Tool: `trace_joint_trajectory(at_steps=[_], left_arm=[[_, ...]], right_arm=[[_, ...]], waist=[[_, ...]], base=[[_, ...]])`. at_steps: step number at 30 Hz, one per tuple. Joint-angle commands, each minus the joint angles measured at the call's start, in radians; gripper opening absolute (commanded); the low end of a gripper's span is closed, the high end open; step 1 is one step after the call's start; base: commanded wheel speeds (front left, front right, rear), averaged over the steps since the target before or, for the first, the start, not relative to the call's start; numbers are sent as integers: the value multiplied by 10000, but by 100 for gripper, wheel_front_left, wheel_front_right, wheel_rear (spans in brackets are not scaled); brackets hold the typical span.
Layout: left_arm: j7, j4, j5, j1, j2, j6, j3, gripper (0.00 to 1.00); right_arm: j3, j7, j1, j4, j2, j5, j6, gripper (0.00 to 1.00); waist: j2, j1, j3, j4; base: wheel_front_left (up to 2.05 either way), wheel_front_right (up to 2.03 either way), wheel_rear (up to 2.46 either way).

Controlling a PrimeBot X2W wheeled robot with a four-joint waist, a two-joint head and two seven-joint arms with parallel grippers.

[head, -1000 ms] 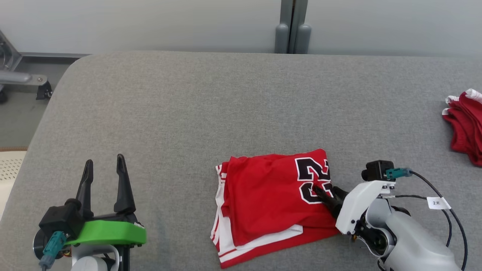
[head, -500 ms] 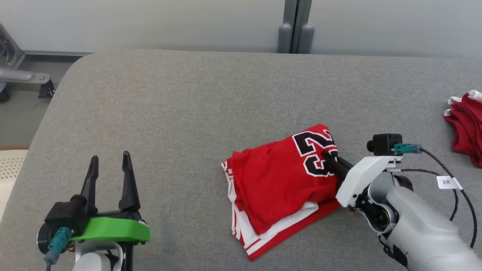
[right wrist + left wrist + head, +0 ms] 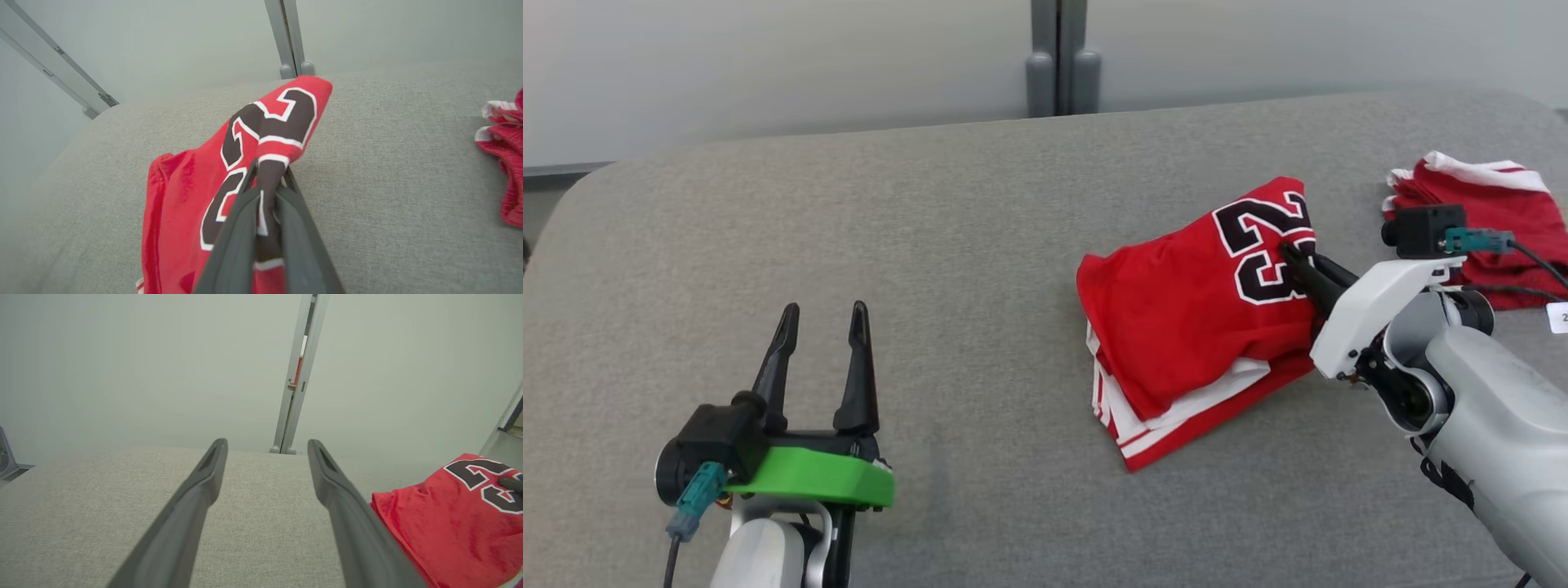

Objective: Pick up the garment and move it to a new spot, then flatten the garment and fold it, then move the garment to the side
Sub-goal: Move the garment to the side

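Observation:
The garment (image 3: 1192,318) is a folded red jersey with white trim and a black number. It lies right of centre on the grey padded table (image 3: 849,229), its numbered end raised. My right gripper (image 3: 1290,253) is shut on that numbered end; in the right wrist view the cloth (image 3: 184,196) is pinched between the fingers (image 3: 267,171) and droops to the table at the left. My left gripper (image 3: 823,310) stands open at the lower left, nothing between its fingers. The left wrist view has the open gripper (image 3: 267,443) with the garment (image 3: 449,522) at its right.
A second red and white cloth pile (image 3: 1486,212) lies at the far right of the table, close behind my right wrist, and appears as the pile (image 3: 506,163) in the right wrist view. A grey post (image 3: 1058,57) stands against the back wall.
My right gripper has shut on the garment's numbered end, lifted it and dragged the garment back and right toward the other red pile. The head camera has turned right. The left gripper stays open.

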State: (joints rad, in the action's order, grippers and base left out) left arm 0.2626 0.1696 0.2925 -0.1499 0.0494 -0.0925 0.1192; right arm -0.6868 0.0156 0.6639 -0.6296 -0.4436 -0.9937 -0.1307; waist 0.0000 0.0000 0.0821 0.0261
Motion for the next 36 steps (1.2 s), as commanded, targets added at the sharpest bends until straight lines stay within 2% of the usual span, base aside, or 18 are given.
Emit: trace_joint_trajectory(at_steps=[1,10,13,17,25,29,36], left_arm=[[23,20,4,-181,27,32,25,100],[23,181,-39,-526,31,-14,644,100],[23,236,-97,-677,35,-34,804,100],[23,288,-199,-885,35,-43,906,100],[23,547,-449,-1536,38,-150,1199,100],[23,675,-656,-1935,41,-185,1244,100],[23,853,-993,-2418,81,-202,1161,100]], right_arm=[[-10,90,115,52,-42,-122,2,0],[-2,683,137,158,-288,-479,2,0],[-89,827,161,217,-317,-583,2,0],[-212,1005,372,336,-348,-723,2,0],[-668,1576,1954,627,-957,-768,2,0],[-860,1570,2863,668,-1458,-1078,2,0],[-945,1854,3843,606,-2781,-1671,2,0]], waist=[[0,0,160,-890],[0,0,585,-2506],[0,0,754,-2746],[0,0,1062,-2835],[0,0,2453,-2636],[0,0,3256,-2493],[0,0,4360,-2388]], base=[[0,0,0],[0,0,0],[0,0,0],[0,0,0],[0,0,0],[0,0,0],[0,0,0]])
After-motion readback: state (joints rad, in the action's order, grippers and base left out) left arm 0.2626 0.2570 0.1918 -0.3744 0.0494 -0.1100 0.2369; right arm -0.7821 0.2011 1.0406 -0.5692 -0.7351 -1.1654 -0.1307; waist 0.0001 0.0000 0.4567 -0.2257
